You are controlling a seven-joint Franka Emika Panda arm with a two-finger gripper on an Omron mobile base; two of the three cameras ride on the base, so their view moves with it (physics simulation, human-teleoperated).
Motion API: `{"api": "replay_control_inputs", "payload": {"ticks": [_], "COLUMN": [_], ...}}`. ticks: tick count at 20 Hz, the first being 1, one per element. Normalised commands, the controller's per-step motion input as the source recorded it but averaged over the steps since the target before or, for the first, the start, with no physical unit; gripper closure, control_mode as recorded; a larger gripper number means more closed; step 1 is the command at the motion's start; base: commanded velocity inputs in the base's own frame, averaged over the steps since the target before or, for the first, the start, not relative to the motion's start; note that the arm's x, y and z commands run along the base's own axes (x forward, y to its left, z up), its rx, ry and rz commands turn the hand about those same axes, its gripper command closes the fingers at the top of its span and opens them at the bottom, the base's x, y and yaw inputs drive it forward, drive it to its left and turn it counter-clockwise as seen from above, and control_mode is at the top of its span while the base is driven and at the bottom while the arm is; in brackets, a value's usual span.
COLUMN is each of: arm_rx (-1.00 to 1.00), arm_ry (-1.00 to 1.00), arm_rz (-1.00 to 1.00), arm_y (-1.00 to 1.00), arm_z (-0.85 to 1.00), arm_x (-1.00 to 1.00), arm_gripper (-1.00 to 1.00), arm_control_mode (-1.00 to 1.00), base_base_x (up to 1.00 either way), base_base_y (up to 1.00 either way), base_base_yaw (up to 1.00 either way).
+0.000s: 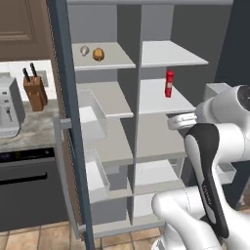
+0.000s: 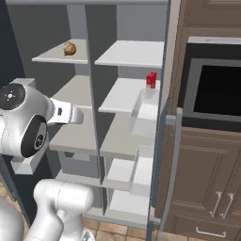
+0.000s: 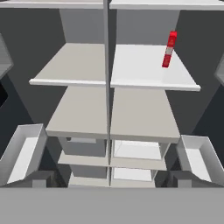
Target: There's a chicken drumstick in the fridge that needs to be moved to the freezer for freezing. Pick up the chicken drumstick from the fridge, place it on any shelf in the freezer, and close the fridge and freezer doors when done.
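Note:
The chicken drumstick point(image 1: 98, 53) point(image 2: 69, 48) is a golden-brown lump lying on the top shelf of the tall unit's left half, beside a small pale knob point(image 1: 84, 50). Both tall doors point(image 1: 68, 122) point(image 2: 162, 141) stand open and edge-on. Their fronts are hidden, so I cannot tell which half is the fridge and which the freezer. My gripper point(image 1: 173, 121) point(image 2: 79, 115) point(image 3: 112, 178) hangs in front of the middle shelves, below and to the right of the drumstick. It stands open with nothing between its fingers.
A slim red bottle point(image 1: 169, 83) point(image 2: 151, 79) point(image 3: 169, 49) stands on a right-half shelf. White door bins point(image 3: 24, 153) point(image 3: 199, 153) flank the opening. A knife block point(image 1: 35, 90) and a coffee machine point(image 1: 7, 107) sit on the left counter. A wall oven point(image 2: 216, 89) is on the right.

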Motion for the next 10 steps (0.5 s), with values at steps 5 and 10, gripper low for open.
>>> {"api": "replay_control_inputs", "payload": {"ticks": [5, 10], "arm_rx": [0.0, 0.0], "arm_ry": [0.0, 0.0], "arm_rz": [0.0, 0.0], "arm_y": [0.0, 0.0], "arm_z": [0.0, 0.0], "arm_x": [0.0, 0.0], "arm_gripper": [-1.0, -1.0], "arm_control_mode": [1.0, 1.0], "base_base_x": [-0.35, -0.17], "base_base_y": [0.43, -0.02], "base_base_yaw": [0.0, 0.0]}}
